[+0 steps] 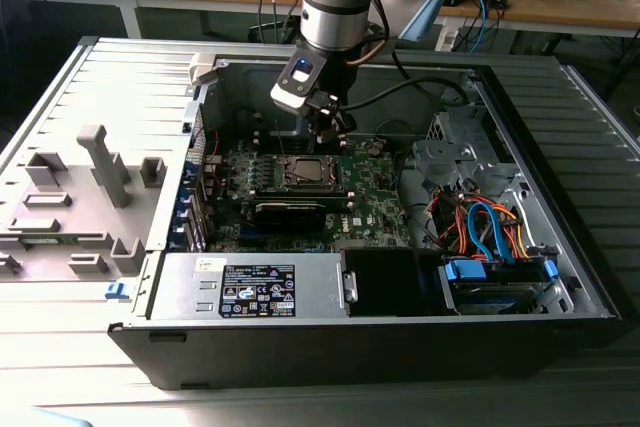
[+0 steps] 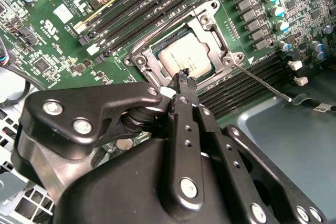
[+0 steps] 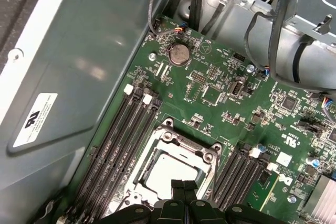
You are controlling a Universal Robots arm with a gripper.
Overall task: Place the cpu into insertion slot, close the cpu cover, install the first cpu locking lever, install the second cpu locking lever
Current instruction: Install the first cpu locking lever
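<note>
Gripper (image 2: 182,77), black fingers pinched together and empty, hangs at the silvery square-windowed cpu cover (image 2: 210,30), apparently to press it; the cover lies over the dull silver cpu (image 2: 184,59), seated in the dark-framed insertion slot (image 1: 286,175).

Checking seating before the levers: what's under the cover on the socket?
The chip shows its silver top through the window of the cover, which lies around it. The socket pins underneath are hidden by the chip, and the end effector hides the cover's near edge.

end effector (image 2: 184,77) tips together, seemingly touching cpu cover (image 2: 218,40), cpu (image 2: 185,59) seated
</note>
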